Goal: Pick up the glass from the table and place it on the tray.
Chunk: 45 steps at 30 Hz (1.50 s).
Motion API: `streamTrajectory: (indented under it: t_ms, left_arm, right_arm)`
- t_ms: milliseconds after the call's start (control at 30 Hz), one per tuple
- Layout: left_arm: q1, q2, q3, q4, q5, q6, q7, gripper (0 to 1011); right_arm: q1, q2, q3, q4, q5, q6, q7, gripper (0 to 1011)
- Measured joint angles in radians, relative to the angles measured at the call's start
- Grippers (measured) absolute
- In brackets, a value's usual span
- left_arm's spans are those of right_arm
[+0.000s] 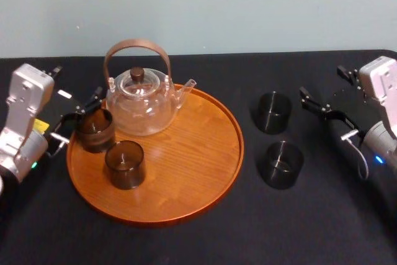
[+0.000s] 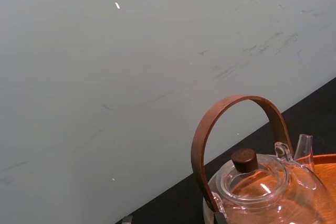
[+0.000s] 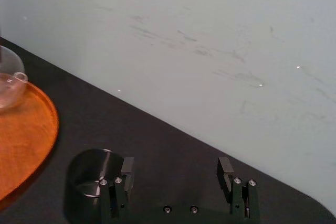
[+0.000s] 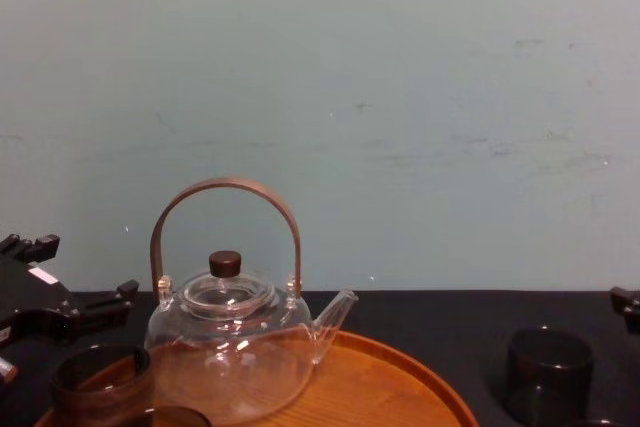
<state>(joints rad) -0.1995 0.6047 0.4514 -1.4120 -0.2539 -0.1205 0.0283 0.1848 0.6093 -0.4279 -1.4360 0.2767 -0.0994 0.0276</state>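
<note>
Tipping risk

On the tray (image 1: pixel 198 153), behind a free glass (image 1: pixel 124 164), the left tool (image 1: pixel 84 119) straddles the rim glass (image 1: pixel 94 130); it is not clamped. A skewed pull could tip it against the teapot (image 1: pixel 139 100). The right tool (image 1: pixel 321 84), jaws apart, could nudge the far glass (image 1: pixel 271 112). Four glasses: two on the tray, two on the tabletop (image 1: pixel 322 215); one teapot, one tray.

Soft, even light; small glints on the glass teapot (image 1: pixel 139 107), barely any shadow on the black table (image 1: pixel 310 228)
</note>
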Motion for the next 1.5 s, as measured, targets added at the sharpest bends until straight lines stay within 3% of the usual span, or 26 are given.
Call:
streamTrajectory:
  t_ms: [367, 767, 1100, 1500]
  left_arm:
    - [0.000, 0.000, 0.000, 0.000, 0.000, 0.000, 0.000, 1001]
    - [0.000, 0.000, 0.000, 0.000, 0.000, 0.000, 0.000, 1001]
    - [0.000, 0.000, 0.000, 0.000, 0.000, 0.000, 0.000, 1001]
    - [0.000, 0.000, 0.000, 0.000, 0.000, 0.000, 0.000, 1001]
  right_arm:
    - [-0.078, 0.046, 0.061, -0.117, 0.101, 0.064, 0.108, 1002]
    - [-0.204, 0.118, 0.140, -0.252, 0.196, 0.119, 0.218, 1002]
    - [-0.265, 0.175, 0.172, -0.284, 0.212, 0.119, 0.323, 1002]
    - [-0.276, 0.209, 0.169, -0.277, 0.197, 0.124, 0.444, 1002]
